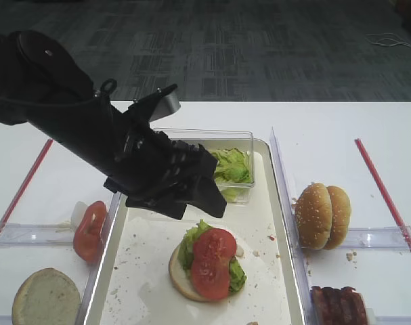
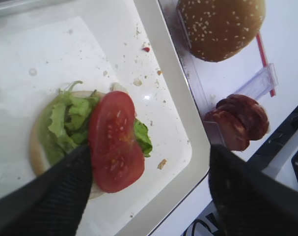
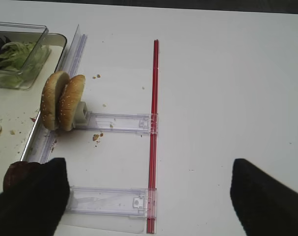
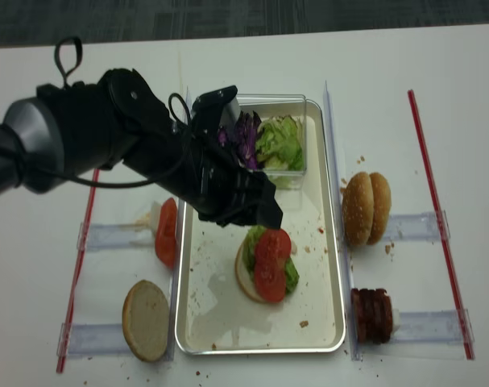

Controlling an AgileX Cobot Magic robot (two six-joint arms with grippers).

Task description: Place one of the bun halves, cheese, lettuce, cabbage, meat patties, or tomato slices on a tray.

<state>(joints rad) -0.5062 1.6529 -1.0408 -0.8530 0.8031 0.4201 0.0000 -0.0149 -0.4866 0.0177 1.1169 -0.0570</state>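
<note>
Tomato slice [image 1: 210, 263] lies on top of lettuce [image 1: 189, 245] on a pale bun half [image 1: 179, 276], and that stack sits on your tray [image 4: 197, 326], toward the near half and slightly right of its middle. Your left gripper [image 1: 204, 192] hangs just above and behind the stack with its fingers [image 2: 50, 196] partly open and nothing between them; in the left wrist view the slice shows in the gap, one dark finger close against its left edge.

At the far end of the tray you have a clear plastic box [image 4: 264, 137] holding green leaves and purple cabbage [image 4: 246, 139].

Off the tray's left edge, more tomato slices [image 4: 166, 231] stand on edge on a clear rail [image 4: 115, 235], and another cut bun half [image 4: 146, 319] lies near the table's front left.

Off the right edge, two sesame bun tops [image 4: 362, 207] stand on edge together, and meat patties [image 4: 371, 314] stand in a row nearer the front. Red strips [image 4: 436, 226] run along the table on both outer sides.

Your right gripper [image 3: 149, 196] shows in its own wrist view, fingers well apart and empty, over the table right of the tray.
</note>
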